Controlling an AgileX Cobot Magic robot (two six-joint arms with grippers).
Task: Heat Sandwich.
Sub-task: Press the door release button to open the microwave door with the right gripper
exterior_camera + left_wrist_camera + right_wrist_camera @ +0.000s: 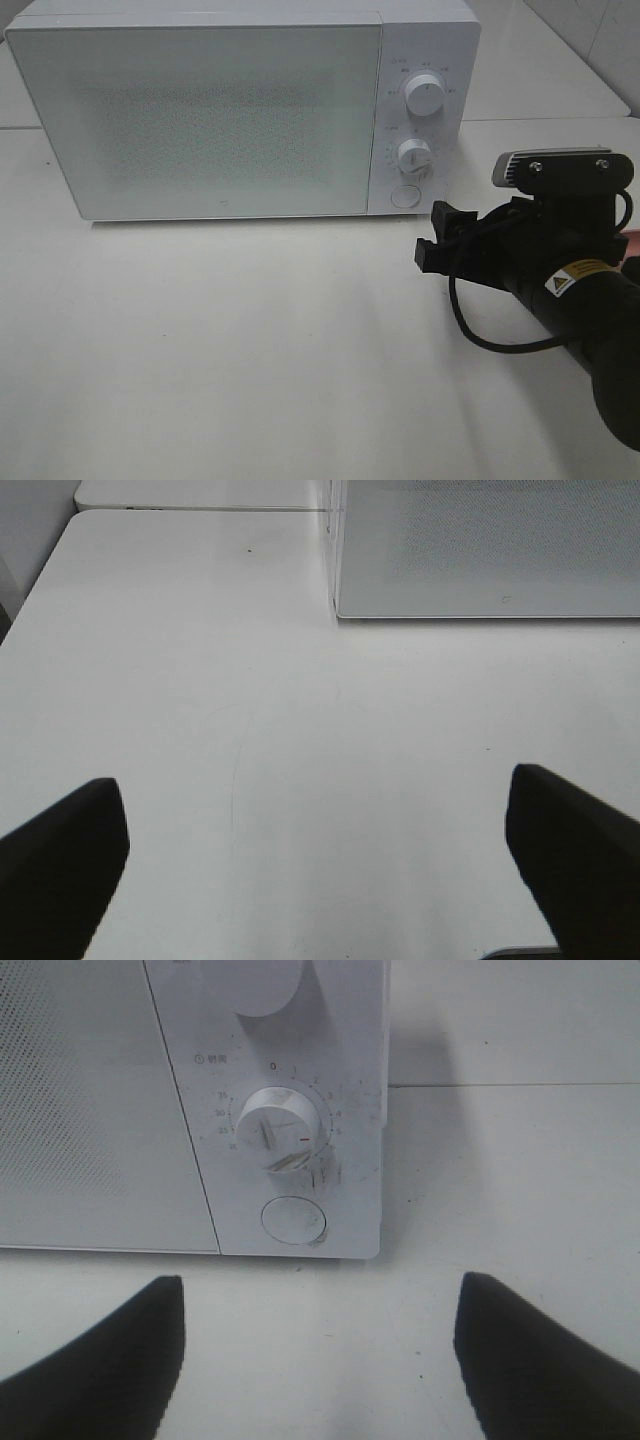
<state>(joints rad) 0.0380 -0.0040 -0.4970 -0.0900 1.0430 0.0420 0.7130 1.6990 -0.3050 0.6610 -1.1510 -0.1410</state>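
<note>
The microwave (200,120) is shut; the sandwich is unseen. The right gripper (432,235), wide and empty, is aimed at the timer knob (413,154), probably to be turned next. The left gripper (310,785) is likewise wide and empty.

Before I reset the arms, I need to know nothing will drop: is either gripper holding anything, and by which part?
Nothing is held: the left gripper and the right gripper both stand open and empty.

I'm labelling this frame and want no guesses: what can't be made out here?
- Microwave interior: closed speckled door hides it in every view; no sandwich seen.
- Upper dial: cut by the right wrist view's edge; its markings too small in the exterior view.
- Left gripper: outside the exterior view.
</note>
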